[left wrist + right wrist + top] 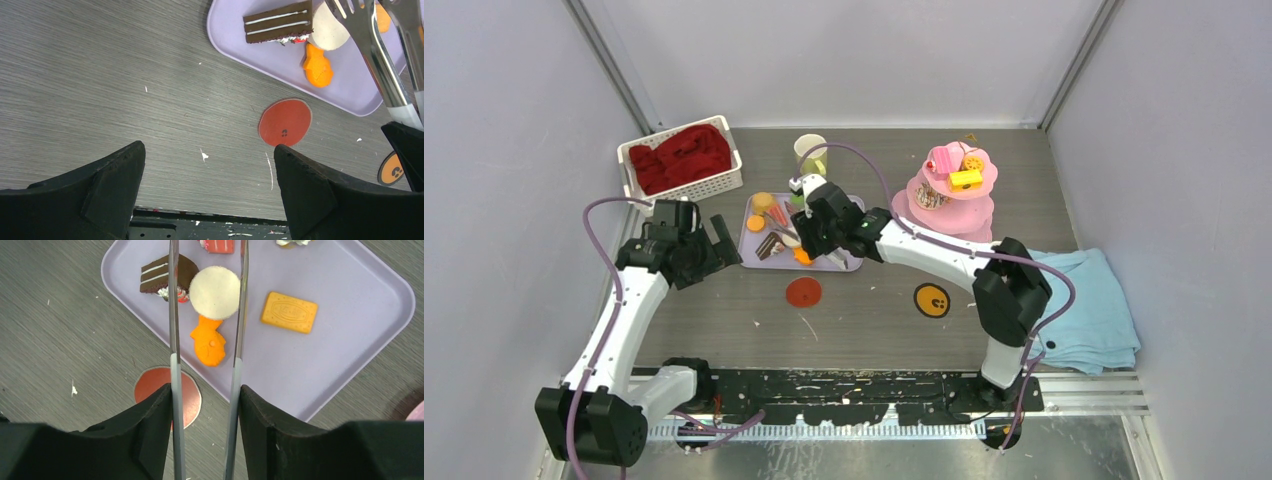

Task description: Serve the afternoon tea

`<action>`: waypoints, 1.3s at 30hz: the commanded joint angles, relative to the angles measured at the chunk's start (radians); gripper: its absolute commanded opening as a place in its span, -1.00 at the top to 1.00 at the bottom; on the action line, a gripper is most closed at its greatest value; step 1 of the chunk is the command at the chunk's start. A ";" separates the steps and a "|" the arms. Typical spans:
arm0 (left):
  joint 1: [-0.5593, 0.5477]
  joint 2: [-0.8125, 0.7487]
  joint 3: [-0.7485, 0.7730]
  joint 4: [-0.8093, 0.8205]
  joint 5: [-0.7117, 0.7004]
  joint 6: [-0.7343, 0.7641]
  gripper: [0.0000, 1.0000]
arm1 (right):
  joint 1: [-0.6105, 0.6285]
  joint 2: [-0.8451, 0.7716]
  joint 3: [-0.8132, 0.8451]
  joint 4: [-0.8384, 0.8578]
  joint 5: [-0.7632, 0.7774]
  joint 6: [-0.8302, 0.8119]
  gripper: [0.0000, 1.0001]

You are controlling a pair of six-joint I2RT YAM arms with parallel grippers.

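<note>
On the worktop [864, 320], the pink stand [954, 205] sits right of the purple tray [350, 340] of sweets [209, 345]. The left gripper's [210, 165] jaws gape wide, empty. The right gripper's [205, 405] jaws, half-closed, pinch tongs [173, 315] straddling the round biscuit [215, 292]. Best to squeeze evenly and lift straight. The stamped lettering on the rectangular biscuit [289, 312] is unreadable.

White basket [694, 190] back left, red cloth [682, 155] inside. Blue towel [1089, 310] far right; red disc [803, 292] and orange disc [932, 300] mid-table. Tongs [174, 315] above the lavender tray [350, 340].
</note>
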 commanded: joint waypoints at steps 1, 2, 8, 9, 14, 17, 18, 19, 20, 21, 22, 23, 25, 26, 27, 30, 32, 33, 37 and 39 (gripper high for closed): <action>0.003 0.003 0.026 0.018 0.001 0.024 -0.98 | 0.006 0.026 0.087 0.074 0.001 -0.013 -0.09; 0.004 0.003 0.025 0.019 0.000 0.025 -0.99 | 0.006 0.041 0.100 0.073 0.003 -0.011 -0.08; 0.004 -0.001 0.023 0.018 -0.005 0.033 -0.98 | 0.006 0.085 0.118 0.093 0.003 -0.006 0.10; 0.004 -0.003 0.022 0.017 -0.005 0.033 -0.98 | 0.006 0.086 0.117 0.096 0.002 -0.006 0.17; 0.004 -0.007 0.020 0.015 -0.006 0.038 -0.98 | 0.011 0.050 0.103 0.090 0.016 0.000 0.62; 0.004 -0.014 0.014 0.016 -0.008 0.034 -0.98 | 0.019 -0.018 0.069 0.084 0.035 0.001 0.70; 0.003 -0.017 0.012 0.019 -0.006 0.033 -0.98 | 0.021 -0.050 0.051 0.084 0.044 0.003 0.71; 0.004 -0.019 0.011 0.021 -0.004 0.031 -0.98 | 0.022 -0.087 0.024 0.089 0.050 0.004 0.71; 0.004 -0.020 0.011 0.022 -0.001 0.031 -0.98 | 0.023 -0.132 -0.006 0.099 0.060 0.010 0.71; 0.003 -0.021 0.007 0.025 0.000 0.029 -0.98 | 0.023 -0.176 -0.039 0.108 0.072 0.016 0.72; 0.003 -0.020 0.005 0.027 0.003 0.026 -0.98 | 0.023 -0.225 -0.071 0.114 0.082 0.023 0.72; 0.003 -0.019 0.005 0.029 0.009 0.024 -0.98 | 0.023 -0.269 -0.099 0.116 0.090 0.030 0.72; 0.003 -0.016 0.007 0.027 0.013 0.024 -0.98 | 0.023 -0.381 -0.171 0.105 0.091 0.043 0.72; 0.004 -0.017 0.011 0.021 0.011 0.027 -0.98 | 0.023 -0.429 -0.205 0.094 0.095 0.046 0.72; 0.004 -0.018 0.013 0.019 0.008 0.030 -0.98 | 0.022 -0.477 -0.239 0.079 0.100 0.050 0.72; 0.004 -0.025 0.016 0.023 0.008 0.032 -0.98 | 0.023 -0.618 -0.321 0.004 0.154 0.073 0.72; 0.004 -0.022 0.014 0.032 0.021 0.022 -0.98 | 0.023 -0.690 -0.347 -0.075 0.219 0.094 0.72; 0.004 -0.019 0.014 0.039 0.032 0.017 -0.99 | 0.023 -0.722 -0.354 -0.133 0.247 0.103 0.72; 0.003 -0.007 0.017 0.051 0.049 0.015 -0.99 | 0.023 -0.834 -0.382 -0.291 0.351 0.138 0.72; 0.004 -0.004 0.023 0.052 0.051 0.014 -0.99 | 0.022 -0.885 -0.386 -0.364 0.407 0.159 0.72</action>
